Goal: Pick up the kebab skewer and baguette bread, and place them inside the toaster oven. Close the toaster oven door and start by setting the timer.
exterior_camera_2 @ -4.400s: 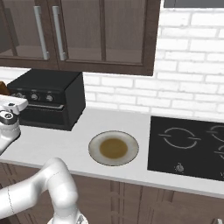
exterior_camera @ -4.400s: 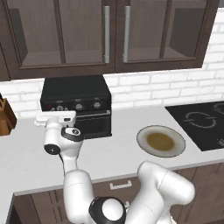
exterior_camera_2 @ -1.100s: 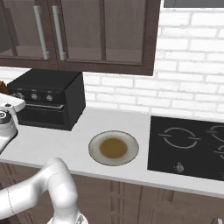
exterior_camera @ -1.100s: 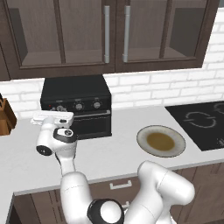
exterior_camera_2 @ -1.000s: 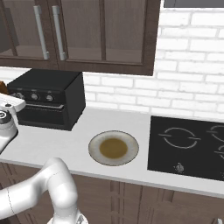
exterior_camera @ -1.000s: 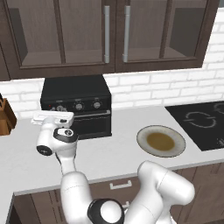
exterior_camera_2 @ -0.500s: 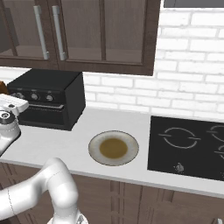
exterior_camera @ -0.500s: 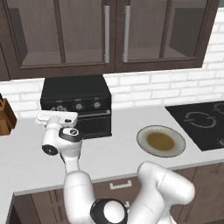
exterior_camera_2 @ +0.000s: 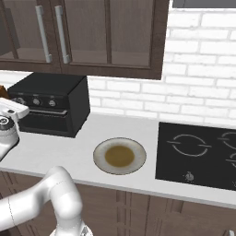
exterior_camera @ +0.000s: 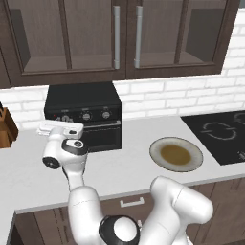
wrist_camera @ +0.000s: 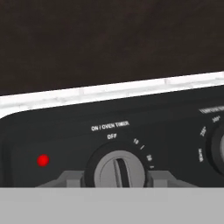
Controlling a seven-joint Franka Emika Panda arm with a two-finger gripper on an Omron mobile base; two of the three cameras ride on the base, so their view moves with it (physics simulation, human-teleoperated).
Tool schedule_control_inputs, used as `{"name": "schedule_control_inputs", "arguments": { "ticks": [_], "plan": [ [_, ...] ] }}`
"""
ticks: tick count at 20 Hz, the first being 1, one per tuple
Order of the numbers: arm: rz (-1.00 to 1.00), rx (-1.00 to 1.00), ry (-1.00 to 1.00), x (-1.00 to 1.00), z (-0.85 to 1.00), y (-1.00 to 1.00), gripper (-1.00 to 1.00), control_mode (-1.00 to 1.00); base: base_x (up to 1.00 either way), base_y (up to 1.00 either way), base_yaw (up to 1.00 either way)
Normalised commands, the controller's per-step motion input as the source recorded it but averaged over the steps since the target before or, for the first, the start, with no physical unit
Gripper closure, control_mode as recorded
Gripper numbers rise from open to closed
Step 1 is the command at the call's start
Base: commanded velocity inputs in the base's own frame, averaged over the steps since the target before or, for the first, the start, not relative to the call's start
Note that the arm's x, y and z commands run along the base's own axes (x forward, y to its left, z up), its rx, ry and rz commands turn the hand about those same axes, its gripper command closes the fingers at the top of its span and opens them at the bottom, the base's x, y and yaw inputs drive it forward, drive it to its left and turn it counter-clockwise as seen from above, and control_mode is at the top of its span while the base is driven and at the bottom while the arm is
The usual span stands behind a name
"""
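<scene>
The black toaster oven (exterior_camera: 83,103) stands at the back of the counter under the cabinets, and the toaster oven door (exterior_camera: 99,137) is closed. My gripper (wrist_camera: 120,177) is at the left end of its control panel, its two grey fingers (wrist_camera: 70,178) pressed against both sides of the round timer knob (wrist_camera: 120,170). The knob's bar stands nearly upright under the OFF mark. Left of the knob glows a small red light (wrist_camera: 42,160). From the left base view, my white hand (exterior_camera: 60,128) is just below that knob. The kebab skewer and the baguette bread are out of view.
A round plate (exterior_camera: 175,154) with a brown centre lies on the counter right of the oven. Further right is a black cooktop (exterior_camera: 220,136). A wooden knife block (exterior_camera: 7,129) stands at the left edge. Dark glass-front cabinets (exterior_camera: 127,38) hang overhead.
My wrist has shifted a little, while the hand stays at the knob. Oven and plate have not moved.
</scene>
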Motion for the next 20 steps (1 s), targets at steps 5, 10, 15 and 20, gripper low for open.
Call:
{"name": "schedule_control_inputs", "arguments": {
  "ticks": [5,10,15,20],
  "plan": [
    [-0.06,0.24,-0.01,0.08,0.14,-0.05,1.0,-1.0,0.0,0.0,0.0],
    [-0.03,0.25,-0.05,0.12,0.15,-0.19,1.0,-1.0,0.0,0.0,0.0],
    [-0.01,0.27,-0.09,0.1,0.21,-0.21,1.0,-1.0,0.0,0.0,0.0],
    [-0.01,0.33,-0.11,0.07,0.25,-0.2,1.0,-1.0,0.0,0.0,0.0]
  ]
}}
